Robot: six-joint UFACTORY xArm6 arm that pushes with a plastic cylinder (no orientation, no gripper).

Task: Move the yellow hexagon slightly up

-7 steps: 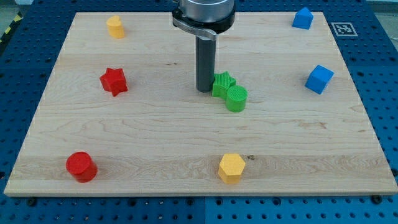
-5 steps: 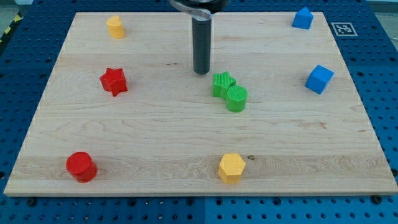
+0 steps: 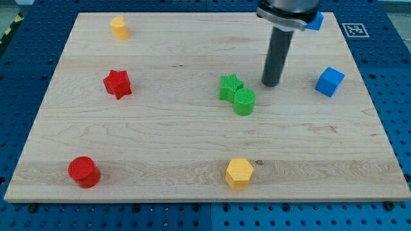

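On wooden board [image 3: 160, 135]: blocks; blue pegboard [image 3: 19, 77] around.

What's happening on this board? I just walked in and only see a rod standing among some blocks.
A robot arm is pushing blocks around a wooden board with a dark rod. My tip rests on the board to the right of the green star and green cylinder, touching neither. The job is to nudge the yellow hexagon slightly up; it sits untouched near the view's bottom edge, well below the tip.
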